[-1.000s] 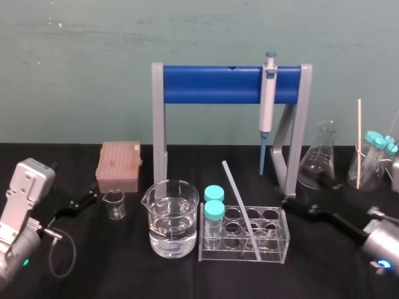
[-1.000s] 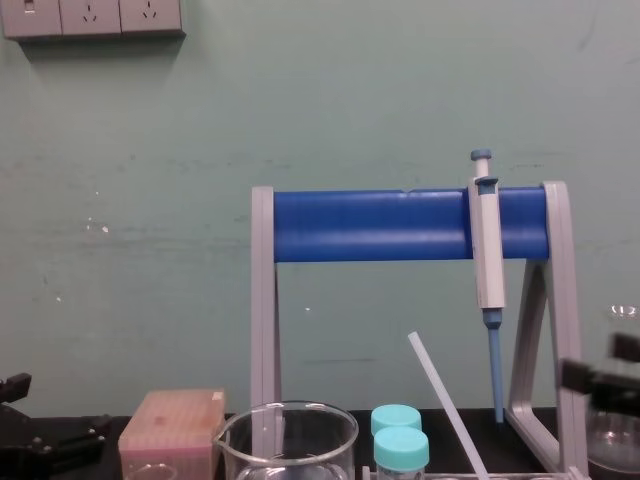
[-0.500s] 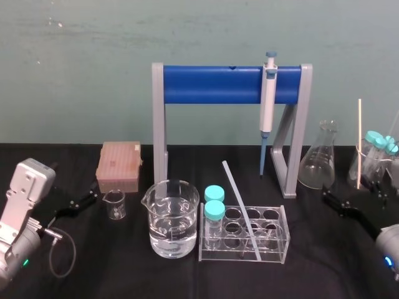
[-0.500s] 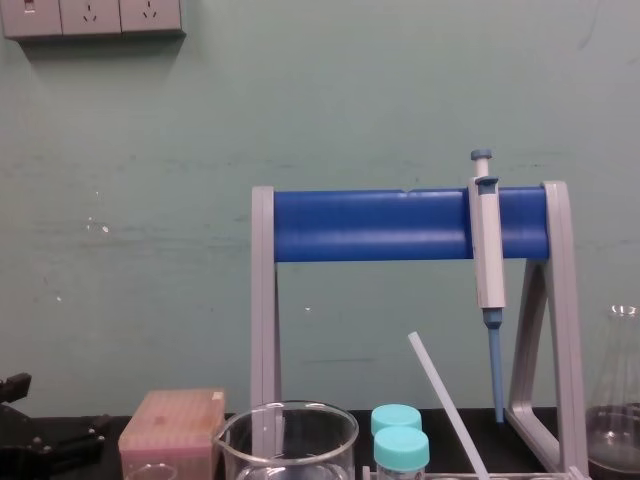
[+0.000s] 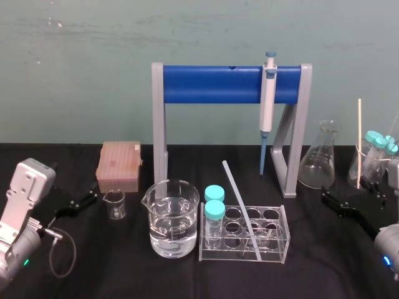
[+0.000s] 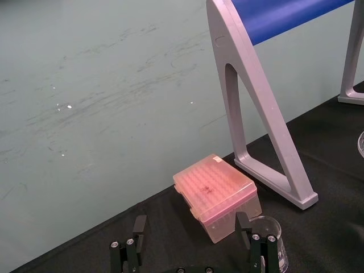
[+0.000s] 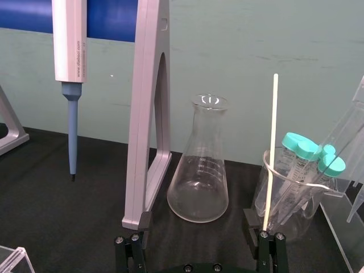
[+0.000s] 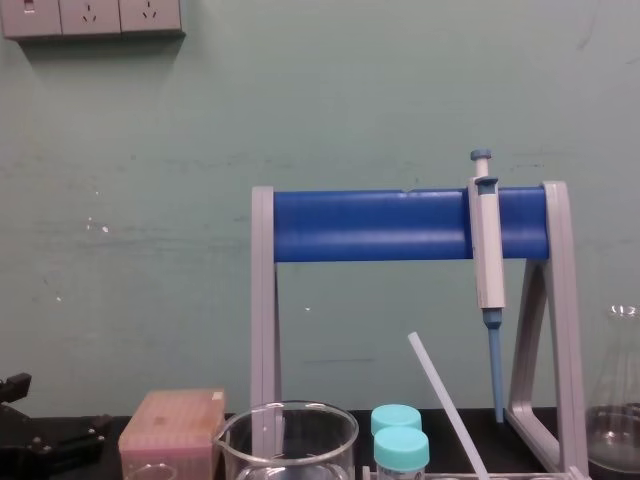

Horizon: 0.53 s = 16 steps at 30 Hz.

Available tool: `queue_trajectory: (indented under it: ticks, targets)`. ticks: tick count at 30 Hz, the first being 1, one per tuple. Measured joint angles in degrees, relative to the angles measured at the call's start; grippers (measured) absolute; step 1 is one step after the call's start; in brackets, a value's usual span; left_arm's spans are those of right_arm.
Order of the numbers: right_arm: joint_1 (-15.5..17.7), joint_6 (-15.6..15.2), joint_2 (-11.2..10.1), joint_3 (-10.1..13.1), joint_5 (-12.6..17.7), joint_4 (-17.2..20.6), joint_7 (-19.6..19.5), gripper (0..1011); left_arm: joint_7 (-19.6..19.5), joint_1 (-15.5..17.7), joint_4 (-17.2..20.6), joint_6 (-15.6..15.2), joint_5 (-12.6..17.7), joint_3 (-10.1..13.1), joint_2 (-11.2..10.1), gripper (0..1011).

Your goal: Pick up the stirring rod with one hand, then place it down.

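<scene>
Right gripper (image 5: 351, 198) near right, beside flask (image 5: 318, 163), fingers spread, empty. Left gripper (image 5: 76, 203) near left, fingers spread, empty. Rack (image 5: 284, 240) near centre. Stirring rod (image 5: 240, 208) leaning in rack, well apart from both grippers.

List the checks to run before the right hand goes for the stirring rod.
1. Stirring rod leans in the rack, upper end free: ok.
2. Right hand open: ok.
3. Right hand empty: ok.
4. Right hand's clearance from the flask: ok.
5. Left hand open, near the tip box, away from the rod: ok.
</scene>
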<state>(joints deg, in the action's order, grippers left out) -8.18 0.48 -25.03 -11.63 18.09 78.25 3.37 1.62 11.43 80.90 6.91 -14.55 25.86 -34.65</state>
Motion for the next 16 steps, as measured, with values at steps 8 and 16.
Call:
queue_trajectory:
  ticks: [8,16]
  targets:
    - [0.09,0.16,-0.11,0.00,0.25,0.16,0.23,1003,0.00,0.00,0.00,0.00,0.00,0.00,0.00,1000]
    - [0.13,0.23,-0.16,0.00,0.32,0.26,0.36,1003,0.00,0.00,0.00,0.00,0.00,0.00,0.00,1000]
